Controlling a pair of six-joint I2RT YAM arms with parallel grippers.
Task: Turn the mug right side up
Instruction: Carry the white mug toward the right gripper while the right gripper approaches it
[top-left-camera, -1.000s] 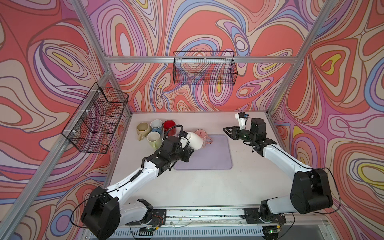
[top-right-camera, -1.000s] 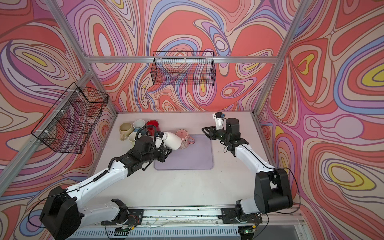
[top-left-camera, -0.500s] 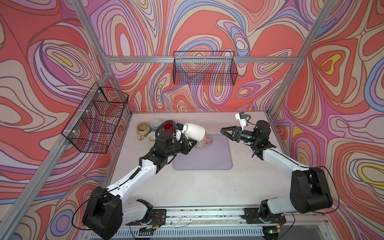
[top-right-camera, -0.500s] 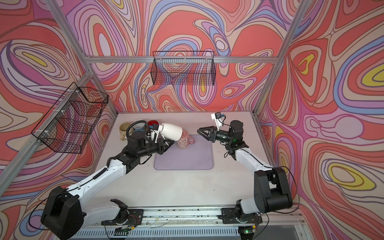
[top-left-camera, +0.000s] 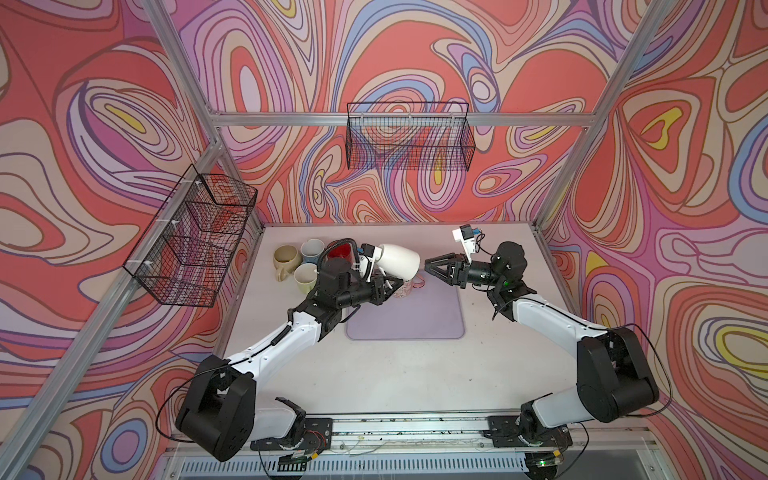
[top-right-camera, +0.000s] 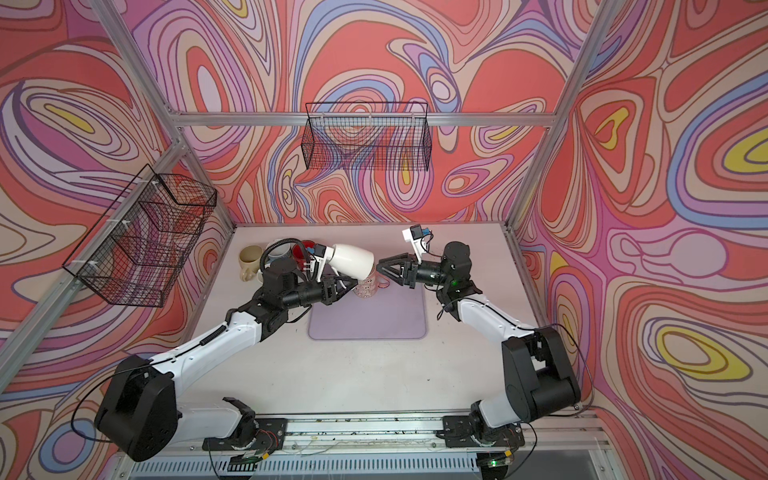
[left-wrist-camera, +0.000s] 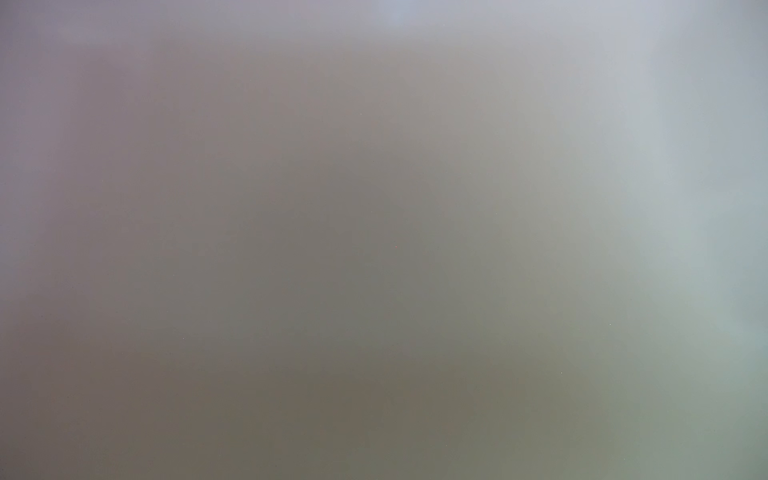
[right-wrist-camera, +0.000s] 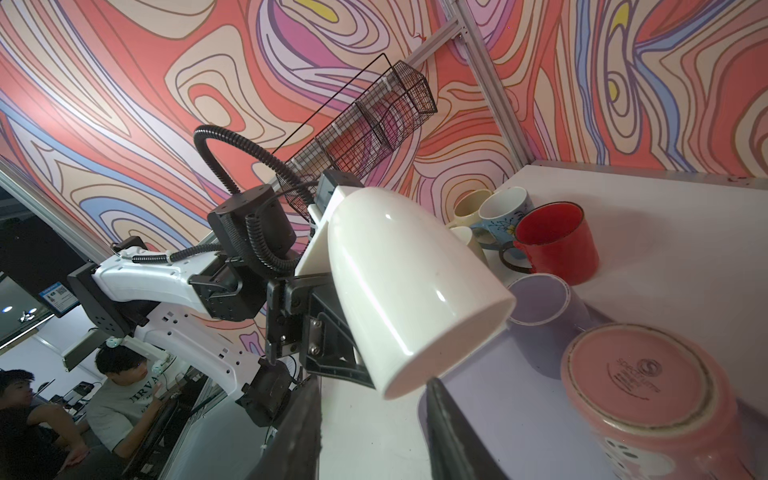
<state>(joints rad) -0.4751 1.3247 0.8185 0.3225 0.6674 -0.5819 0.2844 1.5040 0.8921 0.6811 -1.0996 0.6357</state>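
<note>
A plain white mug (top-left-camera: 397, 262) (top-right-camera: 353, 259) hangs in the air above the back left of the purple mat (top-left-camera: 407, 320), lying almost on its side. Its open mouth (right-wrist-camera: 449, 353) faces right. My left gripper (top-left-camera: 390, 286) (top-right-camera: 344, 286) points nearly sideways under the mug's body and is shut on it. The left wrist view is a grey blur. My right gripper (top-left-camera: 428, 266) (top-right-camera: 380, 266) (right-wrist-camera: 370, 399) stands open and empty, level with the mug's mouth and just right of it.
A pink mug (top-left-camera: 402, 290) (right-wrist-camera: 648, 395) stands upside down on the mat below the white one. Beige (top-left-camera: 286, 257), blue-and-white (top-left-camera: 311, 249), red (top-left-camera: 341, 251) and pale green (top-left-camera: 305, 276) mugs cluster at the back left. Wire baskets (top-left-camera: 409, 141) hang on the walls.
My left arm has lifted the white mug higher and turned it somewhat. The right gripper has swung left towards the mug's mouth and opened a little wider.
</note>
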